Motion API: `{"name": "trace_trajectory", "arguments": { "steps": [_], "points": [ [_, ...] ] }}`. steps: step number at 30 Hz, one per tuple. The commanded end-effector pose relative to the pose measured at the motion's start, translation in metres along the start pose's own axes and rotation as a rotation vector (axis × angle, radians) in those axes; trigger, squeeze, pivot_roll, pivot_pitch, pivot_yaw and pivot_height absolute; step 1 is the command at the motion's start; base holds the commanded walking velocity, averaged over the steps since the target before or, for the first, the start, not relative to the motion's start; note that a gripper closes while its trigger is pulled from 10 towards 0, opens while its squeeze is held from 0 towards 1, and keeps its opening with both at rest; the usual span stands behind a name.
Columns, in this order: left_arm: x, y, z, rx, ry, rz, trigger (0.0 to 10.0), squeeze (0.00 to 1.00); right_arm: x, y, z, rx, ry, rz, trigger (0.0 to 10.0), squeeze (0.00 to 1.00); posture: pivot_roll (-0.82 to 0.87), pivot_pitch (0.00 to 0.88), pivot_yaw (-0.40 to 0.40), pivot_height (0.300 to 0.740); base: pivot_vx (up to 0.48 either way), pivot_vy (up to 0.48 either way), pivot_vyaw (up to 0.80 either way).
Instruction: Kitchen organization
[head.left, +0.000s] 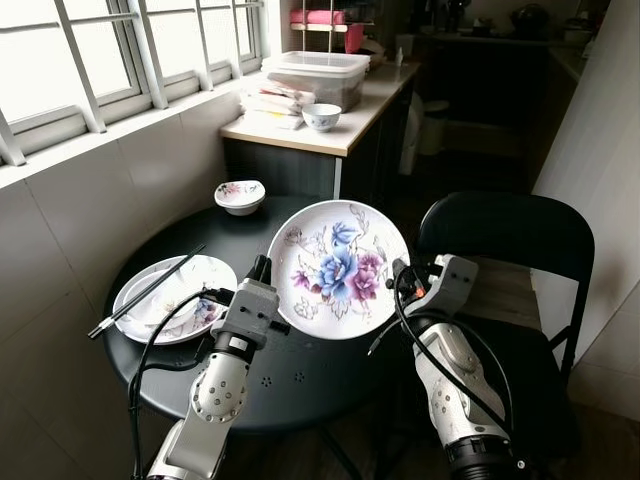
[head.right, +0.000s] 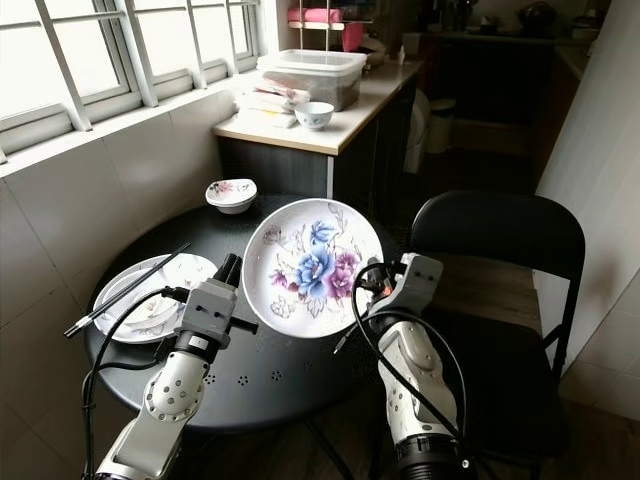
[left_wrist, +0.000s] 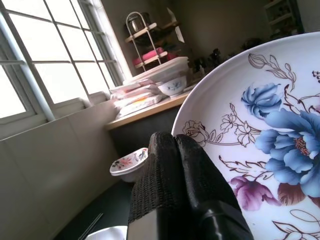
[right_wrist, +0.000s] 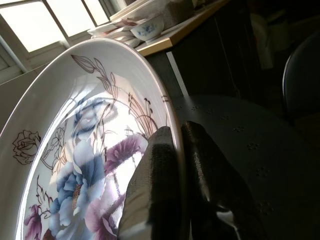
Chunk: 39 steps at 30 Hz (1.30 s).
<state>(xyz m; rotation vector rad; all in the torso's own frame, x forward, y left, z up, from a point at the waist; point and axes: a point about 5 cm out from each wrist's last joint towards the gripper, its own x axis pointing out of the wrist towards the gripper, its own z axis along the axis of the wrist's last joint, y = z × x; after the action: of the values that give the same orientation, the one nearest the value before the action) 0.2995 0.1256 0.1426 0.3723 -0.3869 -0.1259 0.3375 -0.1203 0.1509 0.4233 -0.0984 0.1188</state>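
Right wrist view showed your right gripper (right_wrist: 175, 165) pinching the rim of the large white round plate with blue and purple flowers (head.left: 338, 268), one finger on each face, closed tight on the edge. You held that plate tilted up, almost on edge, above the round black perforated table (head.left: 300, 375).

Your left gripper (left_wrist: 175, 165) hung just beside the plate's left rim with its fingers pressed together, holding nothing.

To do this step well, I judge you should have kept the grip firm, moved slowly, and cleared the small floral bowl (head.left: 240, 196) and the second floral plate with black chopsticks (head.left: 175, 295) before setting it down flat.
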Motion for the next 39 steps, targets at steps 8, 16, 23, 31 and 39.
{"name": "trace_trajectory", "arguments": {
  "steps": [8, 16, 23, 31, 39],
  "points": [
    [-0.013, 0.017, -0.02, 0.028, 0.11, 0.059, 10.0, 0.0, -0.006, 0.022, 0.015, -0.136, -0.133, 0.105, 0.0, 0.0, 0.03, 0.0, 0.002, 0.74, 0.0, 0.0, 0.8],
    [-0.013, 0.017, -0.022, 0.023, 0.131, 0.062, 10.0, 0.0, -0.009, 0.035, 0.024, -0.204, -0.196, 0.172, 0.0, 0.0, 0.03, 0.0, 0.001, 0.74, 0.0, 0.0, 0.8],
    [-0.012, 0.014, -0.024, 0.009, 0.157, 0.052, 10.0, 0.0, -0.01, 0.037, 0.024, -0.213, -0.211, 0.184, 0.0, 0.0, 0.03, 0.0, 0.003, 0.74, 0.0, 0.278, 0.8],
    [-0.012, 0.015, -0.023, 0.023, 0.143, 0.063, 10.0, 0.0, -0.011, 0.037, 0.027, -0.229, -0.23, 0.186, 0.0, 0.0, 0.03, 0.0, 0.001, 0.74, 0.0, 0.252, 0.8],
    [-0.013, 0.016, -0.022, 0.031, 0.14, 0.068, 10.0, 0.0, -0.012, 0.038, 0.025, -0.234, -0.222, 0.206, 0.0, 0.0, 0.03, 0.0, 0.0, 0.74, 0.0, 0.0, 0.8]
  ]
}}
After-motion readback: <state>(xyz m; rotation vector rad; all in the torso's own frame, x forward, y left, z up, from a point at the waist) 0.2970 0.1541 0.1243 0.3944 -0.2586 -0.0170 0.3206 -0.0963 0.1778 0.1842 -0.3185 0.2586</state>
